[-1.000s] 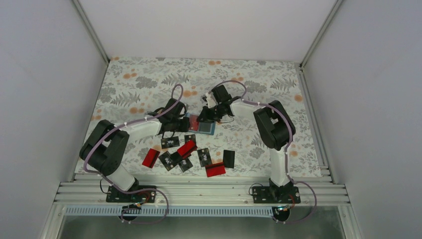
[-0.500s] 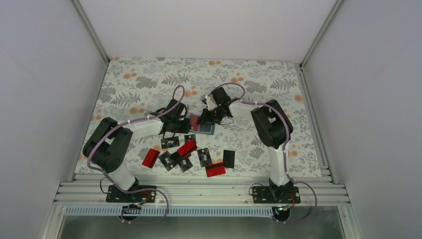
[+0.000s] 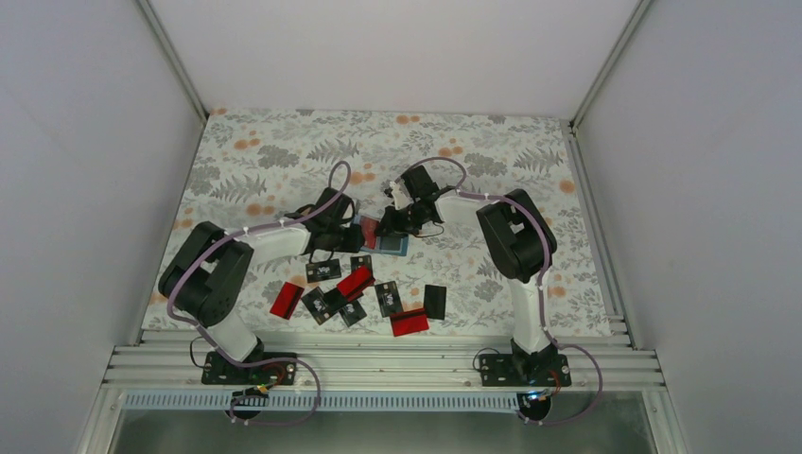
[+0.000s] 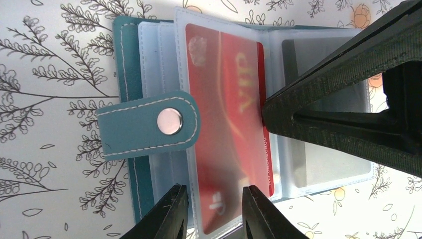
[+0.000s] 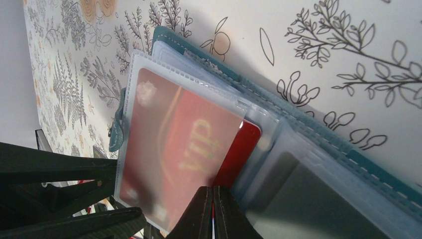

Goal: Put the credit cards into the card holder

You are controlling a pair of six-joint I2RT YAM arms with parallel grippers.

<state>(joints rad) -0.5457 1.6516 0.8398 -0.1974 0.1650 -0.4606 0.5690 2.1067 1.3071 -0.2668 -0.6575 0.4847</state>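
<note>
Downward my right arm (image 3: 515, 241) had edged; right gripper (image 5: 213, 191) was shut against the red card (image 4: 224, 109), left gripper (image 4: 214, 189) parted, empty.

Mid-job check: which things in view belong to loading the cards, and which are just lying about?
Job: card holder, lying open; red VIP card, partway in a clear sleeve; loose red and black cards near the arm bases; left end effector; right end effector.
Just there: floral table cover; aluminium rail; white walls.
</note>
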